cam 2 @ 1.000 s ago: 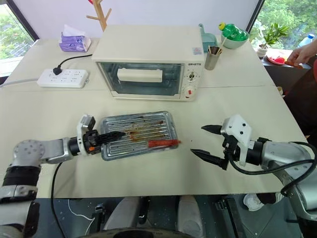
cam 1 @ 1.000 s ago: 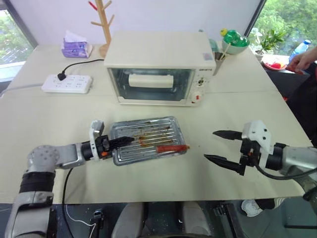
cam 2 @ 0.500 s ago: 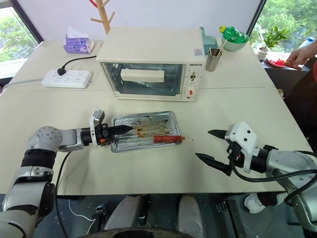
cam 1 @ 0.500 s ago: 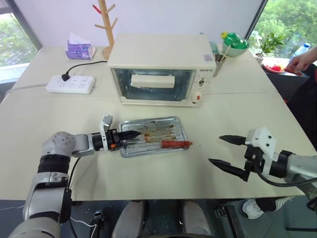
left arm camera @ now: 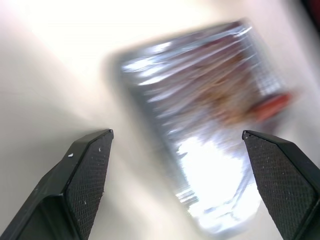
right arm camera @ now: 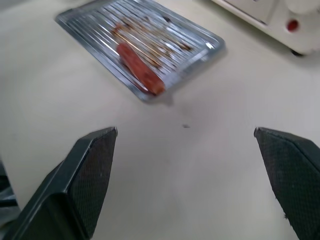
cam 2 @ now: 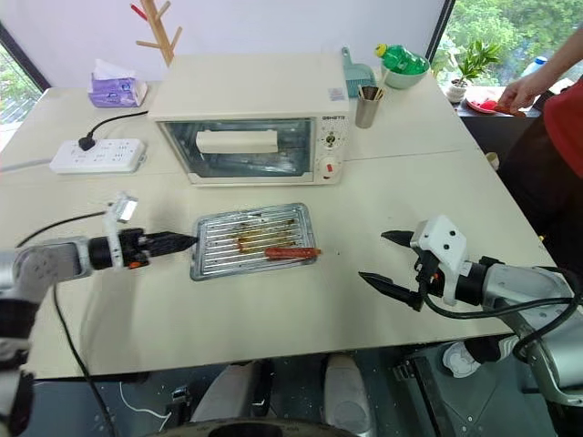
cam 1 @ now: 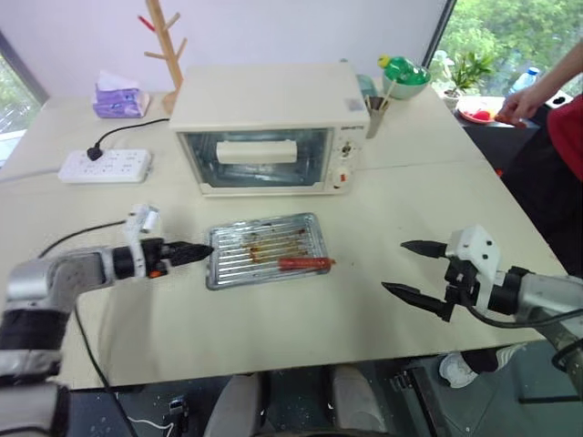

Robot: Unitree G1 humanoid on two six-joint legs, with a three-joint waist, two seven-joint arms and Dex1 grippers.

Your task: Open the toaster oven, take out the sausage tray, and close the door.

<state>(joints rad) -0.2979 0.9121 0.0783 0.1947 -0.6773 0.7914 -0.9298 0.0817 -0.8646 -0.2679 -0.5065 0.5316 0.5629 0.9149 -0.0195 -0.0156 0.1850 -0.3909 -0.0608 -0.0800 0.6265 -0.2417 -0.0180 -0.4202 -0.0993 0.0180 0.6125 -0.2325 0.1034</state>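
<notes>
Resting flat: ribbed silver sausage tray [cam 1: 262, 249], greasy brown stains

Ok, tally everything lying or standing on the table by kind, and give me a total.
Oven: 1
Tray: 1
Sausage: 1
Power strip: 1
Tissue box: 1
Wooden rack: 1
Metal cup: 1
Green bowl: 1
Teal dustpan: 1
Total: 9

Power strip [cam 1: 105, 165] beside tissue box [cam 1: 117, 95]; wooden rack [cam 1: 164, 45] (behind); green bowl [cam 1: 402, 75].
</notes>
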